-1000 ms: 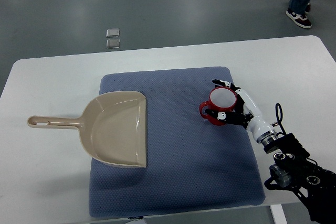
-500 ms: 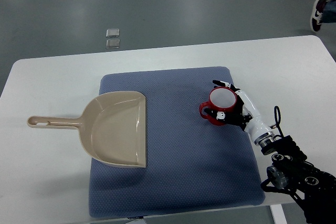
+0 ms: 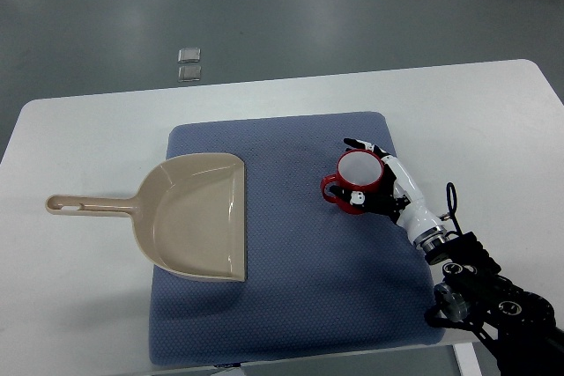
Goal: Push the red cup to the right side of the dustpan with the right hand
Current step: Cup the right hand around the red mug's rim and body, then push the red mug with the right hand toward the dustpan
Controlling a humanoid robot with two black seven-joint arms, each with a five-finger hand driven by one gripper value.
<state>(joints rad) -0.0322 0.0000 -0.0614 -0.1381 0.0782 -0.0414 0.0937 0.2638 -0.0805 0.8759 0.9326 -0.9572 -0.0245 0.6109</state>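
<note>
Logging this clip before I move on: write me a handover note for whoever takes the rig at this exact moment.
Right hand: fingers curled around the red cup from its right side.
Left hand: out of view.
Cup: upright on the blue mat, right of centre, handle pointing left.
Dustpan: on the mat's left part, open edge facing the cup, with a clear gap between them.
Done: cup engaged.
Left: push it leftward until it sits beside the dustpan's right edge.

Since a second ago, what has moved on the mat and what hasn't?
The right hand, cupped around the red cup, has slid it a little left across the blue mat, toward the dustpan. A gap still separates cup and dustpan. The dustpan and mat have not shifted.
</note>
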